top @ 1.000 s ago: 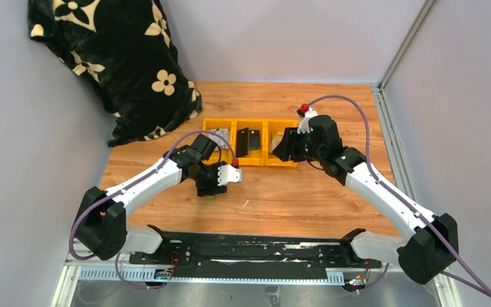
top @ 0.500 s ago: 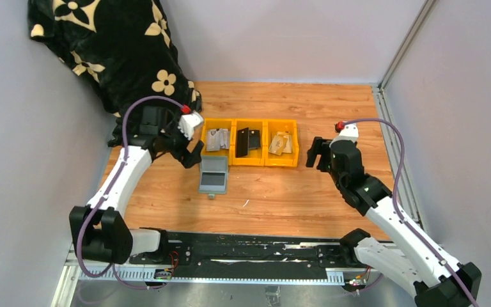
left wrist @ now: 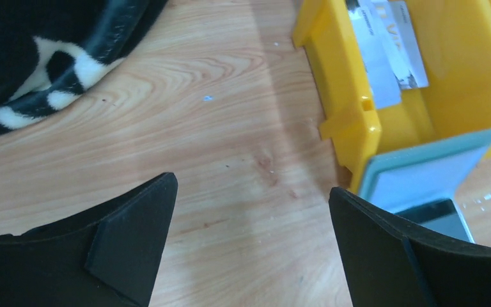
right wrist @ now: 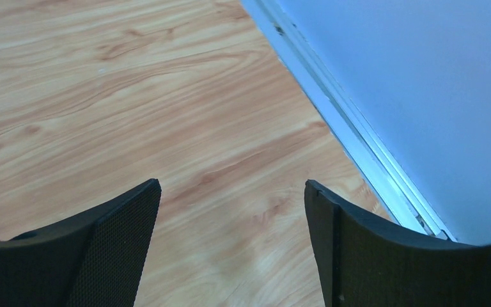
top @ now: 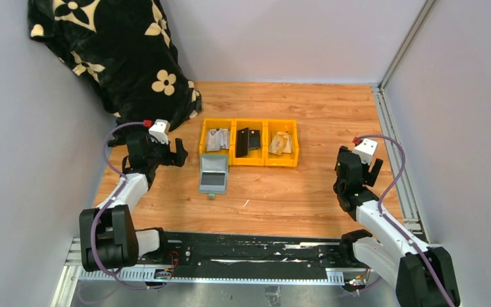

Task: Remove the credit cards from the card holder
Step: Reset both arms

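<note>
Both arms have just pulled back from the middle, and both have let go. The left gripper [left wrist: 252, 192] now hangs with its two fingers spread as wide as they go and nothing between them, only bare table [top: 281, 192] under it. The right gripper [right wrist: 230, 192] is wide open too and holds nothing – it has swung away to the side, close to the wall [right wrist: 422, 96]. A moment ago the left one was over the card holder [top: 213, 173] and the right one was up at the yellow bins [top: 249, 161]. Now the card holder lies open and flat on its own, a little to the right of the left gripper and well off to the left of the right one, just in front of the bins. Some cards [top: 216, 139] lie in the bins. This looks like the end of the job – though the holder's dark pockets are too small here to tell if a card is left inside.
</note>
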`<control>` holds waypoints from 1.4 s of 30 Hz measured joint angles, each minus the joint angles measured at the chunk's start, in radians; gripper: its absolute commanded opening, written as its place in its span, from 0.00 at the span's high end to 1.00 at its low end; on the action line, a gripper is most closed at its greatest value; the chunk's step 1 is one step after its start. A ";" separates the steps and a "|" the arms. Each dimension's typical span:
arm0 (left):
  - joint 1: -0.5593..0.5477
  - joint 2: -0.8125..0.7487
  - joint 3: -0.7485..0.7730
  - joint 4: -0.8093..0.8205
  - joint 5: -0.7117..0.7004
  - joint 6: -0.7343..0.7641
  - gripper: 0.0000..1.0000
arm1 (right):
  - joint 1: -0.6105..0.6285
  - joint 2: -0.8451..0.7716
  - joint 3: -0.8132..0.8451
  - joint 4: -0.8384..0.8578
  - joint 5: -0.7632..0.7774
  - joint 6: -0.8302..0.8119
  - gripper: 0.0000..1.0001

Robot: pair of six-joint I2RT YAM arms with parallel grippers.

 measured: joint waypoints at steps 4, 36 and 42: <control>0.008 0.025 -0.125 0.273 -0.045 -0.086 0.00 | -0.097 0.034 -0.117 0.209 -0.001 -0.012 0.14; -0.124 0.161 -0.384 1.022 -0.404 -0.106 0.00 | -0.204 0.535 -0.185 0.967 -0.447 -0.233 0.07; -0.124 0.161 -0.384 1.008 -0.412 -0.105 0.00 | -0.204 0.535 -0.185 0.967 -0.447 -0.235 0.07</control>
